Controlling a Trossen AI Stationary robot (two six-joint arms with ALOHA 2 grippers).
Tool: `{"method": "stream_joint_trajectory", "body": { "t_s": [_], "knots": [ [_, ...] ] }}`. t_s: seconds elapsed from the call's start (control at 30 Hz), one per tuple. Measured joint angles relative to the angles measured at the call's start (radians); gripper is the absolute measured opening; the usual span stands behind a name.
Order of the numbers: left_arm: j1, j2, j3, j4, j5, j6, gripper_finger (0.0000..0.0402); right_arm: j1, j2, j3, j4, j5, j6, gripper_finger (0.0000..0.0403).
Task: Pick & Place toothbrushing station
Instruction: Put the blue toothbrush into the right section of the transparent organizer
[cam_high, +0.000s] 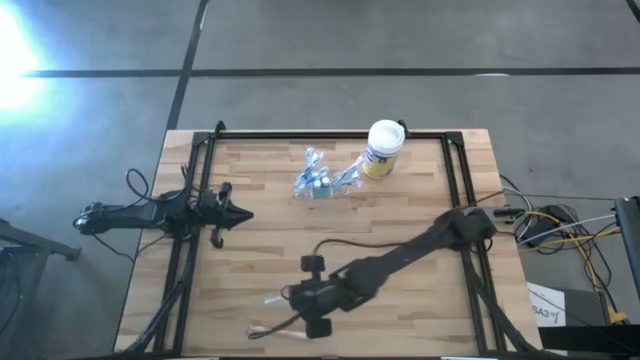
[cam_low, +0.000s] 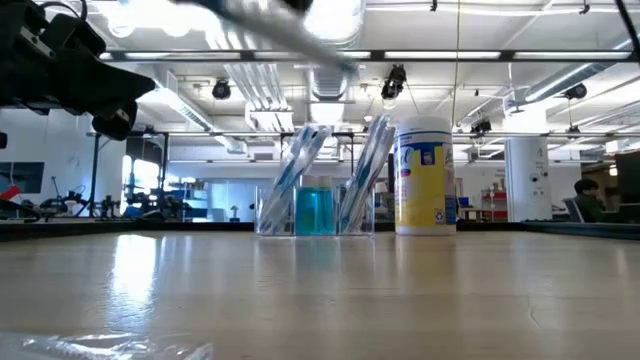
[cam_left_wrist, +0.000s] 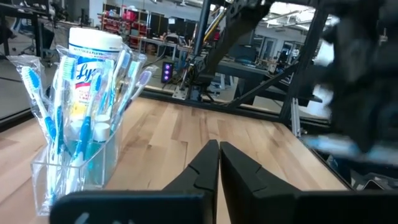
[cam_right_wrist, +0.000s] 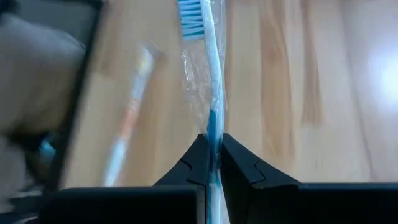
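At table's far middle: one clear holder (cam_high: 322, 185), several wrapped toothbrushes inside (count unclear), beside one white canister (cam_high: 383, 148). Right gripper (cam_right_wrist: 211, 155) clamps one wrapped toothbrush (cam_right_wrist: 208, 74). Left gripper (cam_left_wrist: 219, 168) closed, empty.

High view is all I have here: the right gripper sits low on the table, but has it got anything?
Observer: Yes. The right gripper is shut on a wrapped toothbrush, gripped on its handle.
Operator: Anything else lying near it?
Observer: A second toothbrush lies on the wood beside the held one.
Operator: And the left gripper?
Observer: The left gripper is shut and empty, facing the clear holder.
Operator: What is in that holder?
Observer: Several wrapped toothbrushes stand in it, in front of the white canister.
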Motion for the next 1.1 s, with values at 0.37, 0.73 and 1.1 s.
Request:
{"method": "stream_joint_trajectory", "body": {
  "t_s": [0.37,0.73,1.1],
  "knots": [
    [0.000,0.000,-0.001,0.000,0.001,0.063,0.0022,0.056,-0.478,-0.561,0.472,0.212,-0.188,0.0014],
    [0.000,0.000,-0.004,0.044,-0.018,0.178,0.0014,-0.041,-0.780,-1.267,1.380,-0.074,-0.424,0.0013],
    [0.000,0.006,-0.006,0.037,-0.018,0.148,0.0012,-0.111,-0.727,-1.660,1.992,-0.080,-0.490,0.0013]
  ]
}}
